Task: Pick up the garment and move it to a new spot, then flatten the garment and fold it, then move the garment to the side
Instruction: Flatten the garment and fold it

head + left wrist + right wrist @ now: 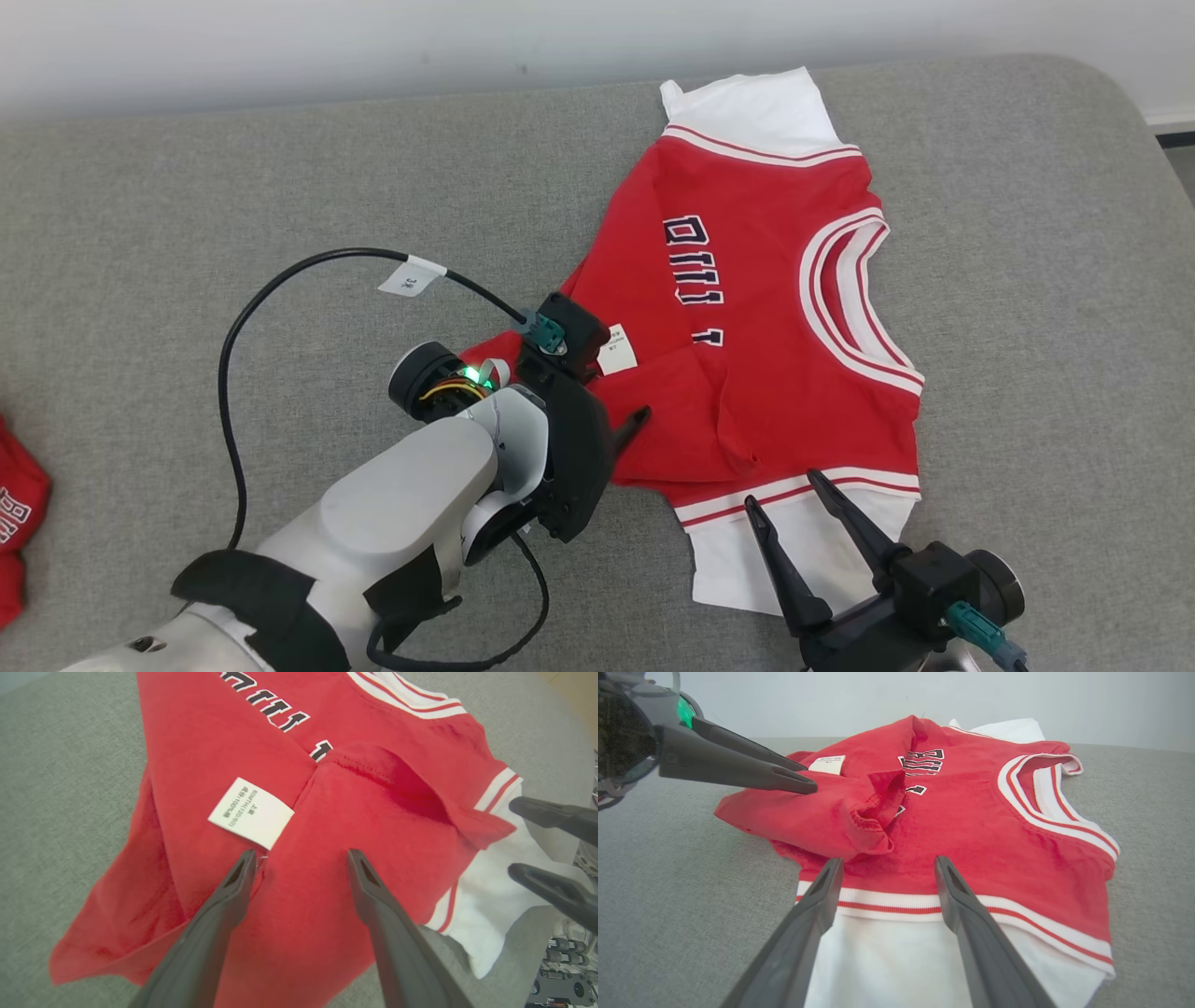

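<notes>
1. Garment: one red jersey-knit shirt, lying at the centre-right of the tabletop, its neckline turned toward the robot's right.
2. It has two white sleeves. The far sleeve points at the wall, and the near sleeve lies closest to the robot. Each meets the red body at a white band with red stripes.
3. One white care label shows where the lower part of the shirt is folded back over the dark block lettering.
4. There are two tools, each with two long, dark, tapering fingers.
5. The left tool is spread wide and grips nothing. Its tips are over the folded red flap, one just beside the label. Whether they touch the cloth I cannot tell.
6. The right tool is also spread wide and grips nothing. Its fingers reach over the near sleeve to the striped band.
7. One black cable with one white tag loops from the left wrist over the tabletop, left of the shirt.
8. One other red cloth with white print lies at the tabletop's left edge, well apart from the shirt.
9. The tabletop has a grey woven covering and a rounded far right corner. The shirt is soft and rumpled, with a raised pucker between the two tools.
</notes>
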### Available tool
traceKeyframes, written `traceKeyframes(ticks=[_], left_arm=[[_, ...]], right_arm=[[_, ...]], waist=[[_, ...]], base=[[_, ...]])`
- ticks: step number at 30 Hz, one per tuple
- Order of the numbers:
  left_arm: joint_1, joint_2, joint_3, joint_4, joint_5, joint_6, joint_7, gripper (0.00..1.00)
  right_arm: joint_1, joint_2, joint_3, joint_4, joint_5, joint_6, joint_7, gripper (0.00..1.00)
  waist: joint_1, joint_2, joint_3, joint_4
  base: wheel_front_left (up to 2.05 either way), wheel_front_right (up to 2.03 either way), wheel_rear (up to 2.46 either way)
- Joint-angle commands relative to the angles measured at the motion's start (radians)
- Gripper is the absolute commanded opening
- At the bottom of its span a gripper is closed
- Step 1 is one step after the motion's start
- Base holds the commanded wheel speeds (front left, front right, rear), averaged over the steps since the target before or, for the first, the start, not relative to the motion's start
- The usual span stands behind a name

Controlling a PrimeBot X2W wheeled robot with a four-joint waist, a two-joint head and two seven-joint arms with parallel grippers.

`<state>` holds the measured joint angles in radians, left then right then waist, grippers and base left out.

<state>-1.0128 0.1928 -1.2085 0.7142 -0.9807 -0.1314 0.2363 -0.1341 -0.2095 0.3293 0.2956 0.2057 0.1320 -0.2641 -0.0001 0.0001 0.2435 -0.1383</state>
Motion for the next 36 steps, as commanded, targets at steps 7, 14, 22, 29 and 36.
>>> traceKeyframes(ticks=[7,14,22,29,36], left_arm=[[-0.005,-0.002,-0.030,0.005,-0.018,0.002,-0.045,0.00],[0.012,0.012,0.003,0.041,-0.020,0.006,-0.225,0.00],[0.095,0.041,0.152,0.107,-0.036,0.116,-0.493,0.00],[0.250,0.097,0.372,-0.002,0.068,0.240,-0.501,0.00],[0.522,0.101,0.610,-0.163,0.232,0.317,-0.502,0.00]], right_arm=[[0.008,0.001,-0.002,0.003,0.009,-0.003,0.000,1.00],[0.023,-0.001,-0.027,0.013,0.014,-0.003,0.000,1.00],[0.057,0.004,-0.041,0.021,0.010,-0.003,0.000,1.00],[0.078,0.012,-0.044,0.026,0.008,-0.003,0.000,1.00],[0.092,0.022,-0.050,0.038,0.004,-0.003,0.000,1.00]], waist=[[0.0001,-0.0001,-0.003,-0.003],[0.0001,-0.0001,-0.031,0.026],[0.0001,-0.0001,-0.097,0.111],[0.0001,-0.0001,-0.137,0.182],[0.0001,-0.0001,-0.160,0.234]], base=[[0.00,0.00,0.00],[0.00,0.00,0.00],[0.00,0.00,0.00],[0.00,0.00,0.00],[0.00,0.00,0.00]])
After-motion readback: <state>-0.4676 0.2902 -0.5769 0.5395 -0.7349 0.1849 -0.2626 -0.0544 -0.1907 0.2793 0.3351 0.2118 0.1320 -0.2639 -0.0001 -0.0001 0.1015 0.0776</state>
